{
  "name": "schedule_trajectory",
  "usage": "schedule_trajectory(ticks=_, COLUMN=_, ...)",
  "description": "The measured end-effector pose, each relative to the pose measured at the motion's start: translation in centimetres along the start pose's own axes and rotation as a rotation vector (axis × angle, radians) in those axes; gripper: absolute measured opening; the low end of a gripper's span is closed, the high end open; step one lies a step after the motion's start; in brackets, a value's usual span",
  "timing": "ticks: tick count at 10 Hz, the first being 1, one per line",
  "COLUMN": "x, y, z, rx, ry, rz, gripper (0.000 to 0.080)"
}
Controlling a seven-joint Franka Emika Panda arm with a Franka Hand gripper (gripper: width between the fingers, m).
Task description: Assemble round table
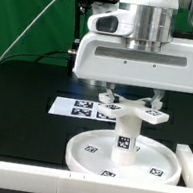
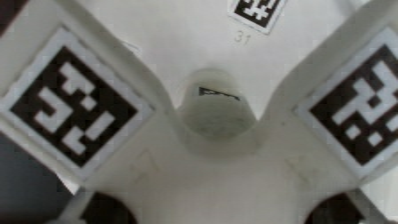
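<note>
leg (image 1: 125, 142) upright on disc (image 1: 88, 152), foot piece (image 1: 142, 113) atop

black table (image 1: 24, 93), round disc (image 1: 92, 144), marker board (image 1: 74, 109), white border rails (image 1: 18, 163)

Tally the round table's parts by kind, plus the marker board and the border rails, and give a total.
Round disc: 1
Cylinder leg: 1
Cross-shaped foot: 1
Marker board: 1
Border rails: 3 visible
Total: 7

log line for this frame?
step: foot piece onto leg | hand: closed on foot piece, holding it | leg: upright on disc | marker board: behind
</note>
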State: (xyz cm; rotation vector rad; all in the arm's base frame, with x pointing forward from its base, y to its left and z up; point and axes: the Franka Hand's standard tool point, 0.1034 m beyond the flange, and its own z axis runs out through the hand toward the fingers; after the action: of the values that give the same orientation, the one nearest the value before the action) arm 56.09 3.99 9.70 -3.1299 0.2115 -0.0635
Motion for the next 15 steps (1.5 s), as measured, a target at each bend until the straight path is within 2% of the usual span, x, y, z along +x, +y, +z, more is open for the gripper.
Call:
schedule_trajectory(ticks=2, x=0.10, y=0.03, z=0.01, rx=0.001, ry=0.013, rz=0.257, gripper=0.0442)
schedule_trajectory(ticks=5, x=0.10, y=0.03, z=0.01, rx=0.022, ry=0.021, rz=0.595, gripper=0.0442)
schedule_trajectory(ticks=8, x=0.10, y=0.07, z=0.01, rx=0.065, ry=-0.004, rz=1.047, gripper=0.0442)
schedule_trajectory(ticks=11, x=0.09, y=0.13, z=0.00, rx=0.072, ry=-0.016, rz=1.261, gripper=0.0442)
schedule_trajectory(ticks=14, x=0.11, y=0.14, z=0.00, rx=0.072, ry=-0.015, rz=1.234, gripper=0.0442)
schedule_trajectory(ticks=15, x=0.22, y=0.06, z=-0.50, rx=0.072, ry=-0.032, rz=1.194, gripper=0.0593)
